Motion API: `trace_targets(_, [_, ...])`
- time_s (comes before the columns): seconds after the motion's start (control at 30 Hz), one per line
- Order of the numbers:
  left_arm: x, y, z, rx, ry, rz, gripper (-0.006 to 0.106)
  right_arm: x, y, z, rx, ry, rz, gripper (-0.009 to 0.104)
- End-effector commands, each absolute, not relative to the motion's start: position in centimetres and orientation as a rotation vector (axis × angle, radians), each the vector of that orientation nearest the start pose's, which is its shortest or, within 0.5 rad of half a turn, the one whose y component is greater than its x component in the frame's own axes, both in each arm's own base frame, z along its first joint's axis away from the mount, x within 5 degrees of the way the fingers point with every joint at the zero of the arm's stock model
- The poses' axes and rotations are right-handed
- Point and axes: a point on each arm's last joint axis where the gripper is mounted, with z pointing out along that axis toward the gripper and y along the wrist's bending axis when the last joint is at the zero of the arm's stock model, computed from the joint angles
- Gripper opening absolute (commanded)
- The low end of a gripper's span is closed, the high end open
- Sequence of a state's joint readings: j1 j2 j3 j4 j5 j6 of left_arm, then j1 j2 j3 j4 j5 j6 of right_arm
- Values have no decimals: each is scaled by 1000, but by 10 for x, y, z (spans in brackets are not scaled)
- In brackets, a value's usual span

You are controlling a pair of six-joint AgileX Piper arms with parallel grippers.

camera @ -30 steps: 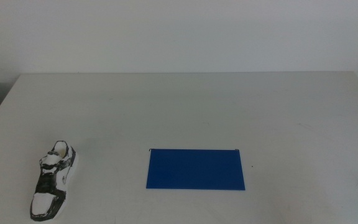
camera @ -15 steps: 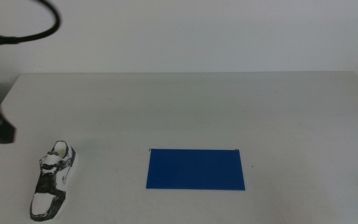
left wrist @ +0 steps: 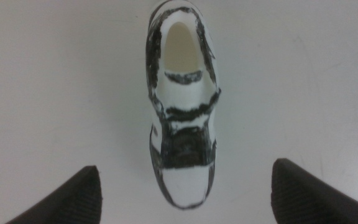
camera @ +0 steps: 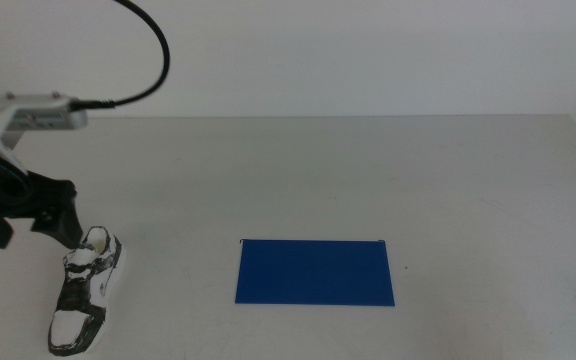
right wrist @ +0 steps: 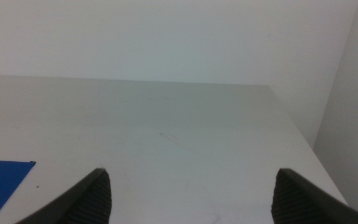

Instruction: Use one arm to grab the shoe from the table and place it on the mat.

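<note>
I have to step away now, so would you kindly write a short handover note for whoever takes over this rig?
Left gripper: jaws open wide, poised above the shoe, one jaw to each side in its wrist view, not touching it.
Right gripper: open, holding nothing, waiting off to the right, out of the middle view.
Shoe: upright on the table, front left, apart from the mat.
Mat: flat near the table's centre, nothing on it.
Done: left arm is over the shoe.
Left: descend, grip, lift, carry right, set the shoe on the mat.
</note>
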State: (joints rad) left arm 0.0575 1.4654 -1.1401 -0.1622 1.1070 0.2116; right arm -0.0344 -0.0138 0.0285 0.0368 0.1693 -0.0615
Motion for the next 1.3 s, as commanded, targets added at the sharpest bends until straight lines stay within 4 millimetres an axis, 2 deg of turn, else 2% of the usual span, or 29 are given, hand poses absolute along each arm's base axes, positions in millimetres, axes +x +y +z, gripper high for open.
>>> trace_targets(0.0, [287,-1,290,152,2826,-206,93,55,-2,200,-7,1559,-65,66])
trace_targets(0.23, [309,-4,260,208,2854,-253,93,55,-2,200,-7,1559,-65,66])
trace_targets(0.53, [325,-3,221,215,2947,-281,93,55,-2,200,-7,1559,-65,66])
trace_targets(0.93, [334,-5,198,185,2988,-319,92,55,-2,200,-7,1559,-65,66])
trace_targets(1.1, [334,-4,197,180,2989,-320,81,55,-2,200,-7,1559,-65,66])
trace_targets(1.27, [334,-4,197,179,2991,-320,58,55,-2,200,-7,1559,-65,66])
